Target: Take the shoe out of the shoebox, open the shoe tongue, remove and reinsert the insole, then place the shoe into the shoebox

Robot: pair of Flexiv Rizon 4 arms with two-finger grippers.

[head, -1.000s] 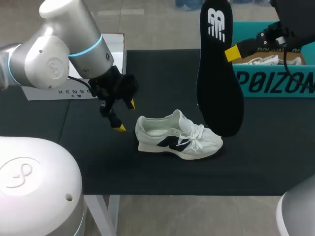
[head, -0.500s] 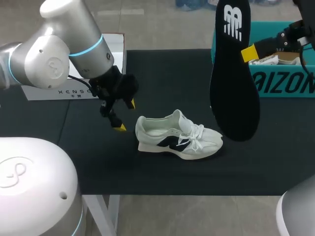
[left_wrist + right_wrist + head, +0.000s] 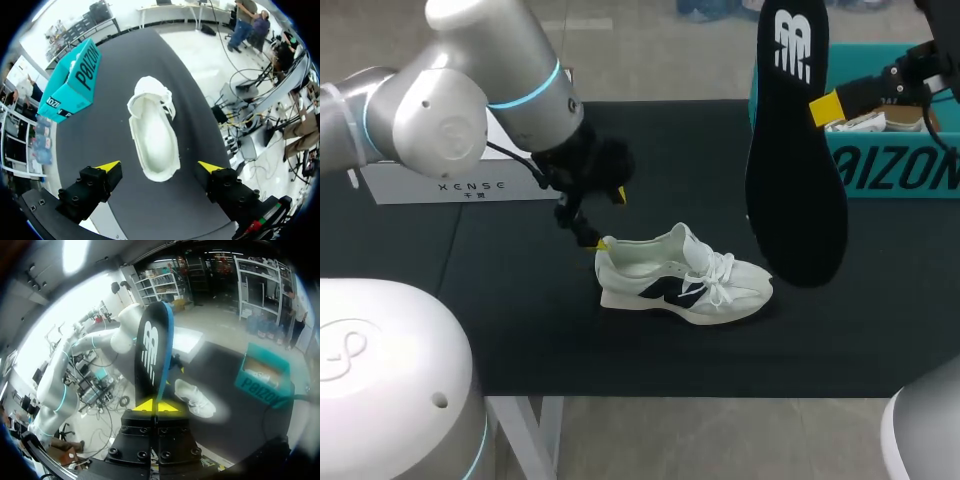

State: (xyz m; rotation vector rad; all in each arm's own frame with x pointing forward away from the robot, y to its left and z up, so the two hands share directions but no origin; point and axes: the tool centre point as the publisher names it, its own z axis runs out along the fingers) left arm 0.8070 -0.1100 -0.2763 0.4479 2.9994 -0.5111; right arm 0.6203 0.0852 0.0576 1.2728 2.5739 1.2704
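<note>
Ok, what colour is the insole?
Insole: black with a white logo, clearest in head view.

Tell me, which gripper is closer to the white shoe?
Left. The left fingers, open, sit at the heel of the shoe; the right fingers hold the insole up near the shoebox.

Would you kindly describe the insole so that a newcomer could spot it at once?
Above the right side of the black mat, near the teal shoebox, my right hand holds the insole in the air. It is long, flat and black with a white logo, unlike the white shoe lying below.
</note>
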